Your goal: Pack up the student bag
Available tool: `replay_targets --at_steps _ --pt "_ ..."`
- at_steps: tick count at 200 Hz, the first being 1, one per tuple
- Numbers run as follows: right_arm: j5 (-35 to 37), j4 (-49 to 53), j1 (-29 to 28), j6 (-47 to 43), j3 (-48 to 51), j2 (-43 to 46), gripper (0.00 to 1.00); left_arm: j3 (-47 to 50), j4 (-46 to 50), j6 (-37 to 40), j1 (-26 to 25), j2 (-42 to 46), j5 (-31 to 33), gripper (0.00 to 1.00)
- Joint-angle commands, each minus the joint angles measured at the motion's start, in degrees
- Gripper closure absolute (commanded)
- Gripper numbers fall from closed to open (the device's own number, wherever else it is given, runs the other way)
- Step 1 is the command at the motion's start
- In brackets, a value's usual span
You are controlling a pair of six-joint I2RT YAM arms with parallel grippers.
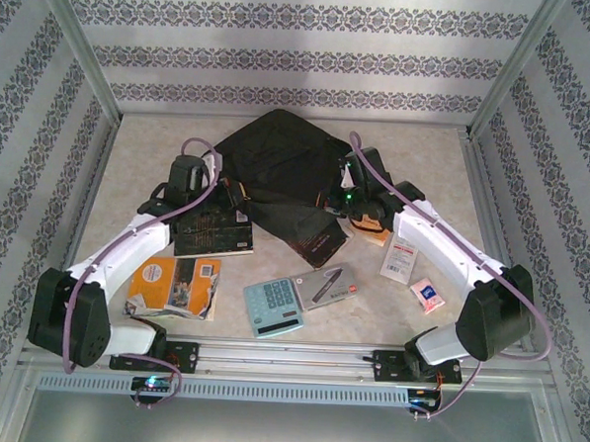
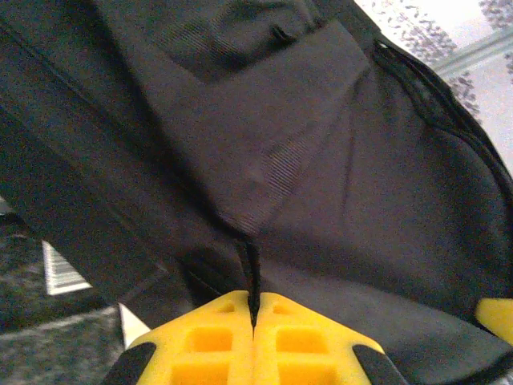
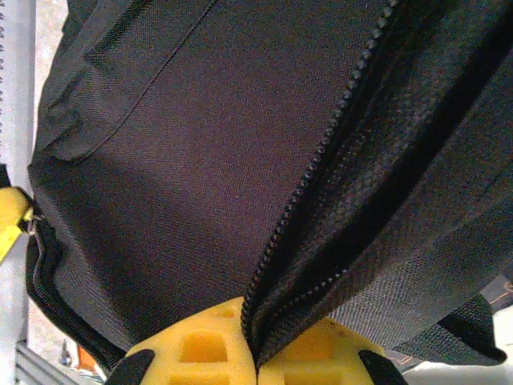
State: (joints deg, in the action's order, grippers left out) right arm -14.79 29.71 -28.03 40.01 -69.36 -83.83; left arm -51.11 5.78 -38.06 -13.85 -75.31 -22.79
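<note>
While both claws are clamping shut on the student bag [image 1: 279, 156], the relation the coming move is turning on is the line running between their two pinch points. The bag is lying at the middle of the table [image 1: 140, 163], towards the far side, its long axis running away from the arm bases and its near edge facing them. The left claw [image 2: 253, 309] is squeezing a thin black tab or strap at the bag's near-left edge, though whether that is a zip pull cannot be told. The right claw [image 3: 255, 349] is biting a fold of fabric along a line of zip teeth at the near-right edge. So the bag is sitting directly ahead of both claws and spreading between them. If its mouth is opening along that line, it is probably facing the loose items lying nearer the bases. Of these, the dark book [image 1: 213, 232] is lying just beneath the left arm, making that arm the nearer one. The calculator [image 1: 273, 306] is resting about midway between the two.
</note>
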Motion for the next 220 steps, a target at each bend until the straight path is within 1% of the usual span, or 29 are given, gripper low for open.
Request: replay_targets --at_steps 1,43,65,92,103,116,123,137,163,178,195,220 --pt "6.28 4.61 1.94 -5.0 -1.74 1.06 1.0 -2.04 3.52 2.72 4.44 -0.2 7.67 1.0" --pt "5.77 4.09 2.85 -5.8 -1.39 1.43 1.0 -2.9 4.17 2.62 6.75 -1.85 9.86 1.0" --pt "4.74 3.02 3.07 -6.55 -1.39 1.49 1.0 -3.89 4.47 1.04 8.89 -2.9 8.47 1.0" --pt "2.56 0.92 3.05 -6.79 -2.35 1.18 1.0 -6.63 6.31 1.36 9.45 -3.65 8.36 1.0" --pt "1.77 0.6 3.04 -6.32 -3.45 0.55 1.0 -7.79 7.15 1.59 9.45 -3.61 7.77 0.95" --pt "-0.54 -1.27 2.81 -5.0 -4.16 0.08 1.0 -8.97 7.81 1.71 9.47 -2.83 6.84 0.83" --pt "-3.36 -2.75 2.75 -3.53 -4.54 -0.28 1.0 -9.45 8.46 1.7 9.45 -2.15 6.63 0.78" --pt "-9.83 -7.21 2.73 0.59 -4.7 -1.12 1.0 -10.43 10.33 2.22 9.46 0.16 6.68 0.72" --pt "-20.35 -10.83 1.74 9.52 -8.5 -5.08 1.0 -12.0 16.77 5.73 9.5 6.43 11.03 0.54" --pt "-21.35 -10.4 0.01 12.79 -10.58 -6.57 1.0 -11.11 19.43 7.08 9.46 11.43 14.27 0.46" --pt "-21.2 -9.86 -2.4 13.56 -13.11 -7.84 1.0 -10.33 21.66 7.73 9.45 15.85 16.13 0.41" --pt "-20.69 -7.9 -5.25 12.17 -16.41 -9.83 1.0 -11.8 25.24 8.46 9.38 18.5 16.15 0.4"
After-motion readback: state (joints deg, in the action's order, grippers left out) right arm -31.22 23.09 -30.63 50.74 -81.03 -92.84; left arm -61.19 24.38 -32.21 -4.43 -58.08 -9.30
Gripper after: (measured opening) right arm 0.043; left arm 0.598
